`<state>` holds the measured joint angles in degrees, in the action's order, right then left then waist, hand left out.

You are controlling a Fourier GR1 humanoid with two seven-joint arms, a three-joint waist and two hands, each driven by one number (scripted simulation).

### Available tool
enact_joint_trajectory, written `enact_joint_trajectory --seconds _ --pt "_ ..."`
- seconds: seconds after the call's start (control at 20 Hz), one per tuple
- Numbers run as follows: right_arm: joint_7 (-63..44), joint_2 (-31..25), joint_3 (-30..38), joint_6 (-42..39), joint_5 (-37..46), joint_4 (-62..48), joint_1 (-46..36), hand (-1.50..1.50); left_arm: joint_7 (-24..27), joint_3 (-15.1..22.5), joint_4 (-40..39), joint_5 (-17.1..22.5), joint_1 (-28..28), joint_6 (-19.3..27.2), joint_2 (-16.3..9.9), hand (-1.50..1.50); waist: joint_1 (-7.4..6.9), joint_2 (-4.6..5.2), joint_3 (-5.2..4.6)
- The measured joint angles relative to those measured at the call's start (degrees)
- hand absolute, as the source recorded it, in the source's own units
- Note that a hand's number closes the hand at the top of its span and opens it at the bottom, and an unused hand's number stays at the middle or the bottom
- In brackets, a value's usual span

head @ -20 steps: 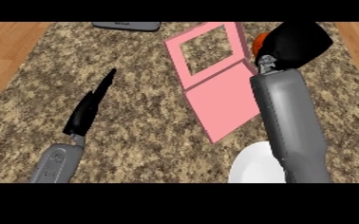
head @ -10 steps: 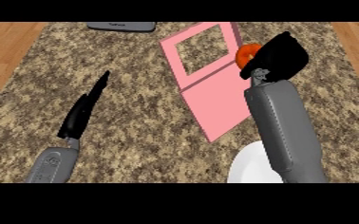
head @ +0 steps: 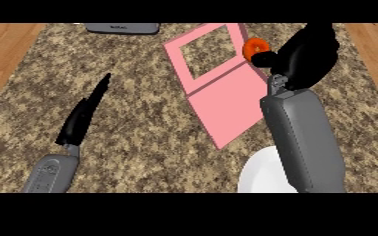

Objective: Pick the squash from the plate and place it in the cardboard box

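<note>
A: Head view, quick. Right hand is up by the pink cardboard box, fingers opened away from the orange squash. Most of the squash shows at the hand's left side.

B: So squash is off the plate?

A: Yes. White plate sits at the lower edge beside the right forearm, nothing visible on it. Squash is being let go at the box's right rim, about level with its open frame.

B: Left hand?

A: Left hand rests at the left, fingers straight and together, holding nothing, well apart from the box.

B: How would the squash handle?

A: Guessing: small, rounded, hard-skinned, fairly light, a bit slick. A wrap round its middle suits it, which is roughly what the hand had. Not fragile, but it could roll once let go.

B: Room to move?

A: Box lies flat and angled on the granite counter, with a square opening at the far end and a flap toward the plate. Open counter to the left of it. A grey appliance sits at the far edge, away from the path. The box's thin rim is what the hand has to clear.
</note>
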<state>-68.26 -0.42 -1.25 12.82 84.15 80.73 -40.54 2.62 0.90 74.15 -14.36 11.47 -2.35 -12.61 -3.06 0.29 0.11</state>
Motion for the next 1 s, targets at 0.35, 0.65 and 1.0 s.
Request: enact_joint_trajectory --seconds 0.35,0.65,1.0 --pt "1.84 0.2 1.31 11.79 3.93 8.66 6.15 -1.5 0.66 -0.7 0.09 0.14 -1.68 0.41 -0.32 0.0 1.47 -0.35 0.0" --pt "3.0 0.39 -1.64 21.95 8.81 16.11 17.77 -1.5 0.3 -1.19 0.7 0.26 -2.55 0.73 -0.41 0.0 2.5 -0.55 0.0" --pt "3.13 0.42 -5.31 31.87 13.33 25.65 32.92 -1.5 0.3 -1.71 0.59 0.45 -3.07 1.09 -0.2 0.0 3.77 -0.7 0.0"
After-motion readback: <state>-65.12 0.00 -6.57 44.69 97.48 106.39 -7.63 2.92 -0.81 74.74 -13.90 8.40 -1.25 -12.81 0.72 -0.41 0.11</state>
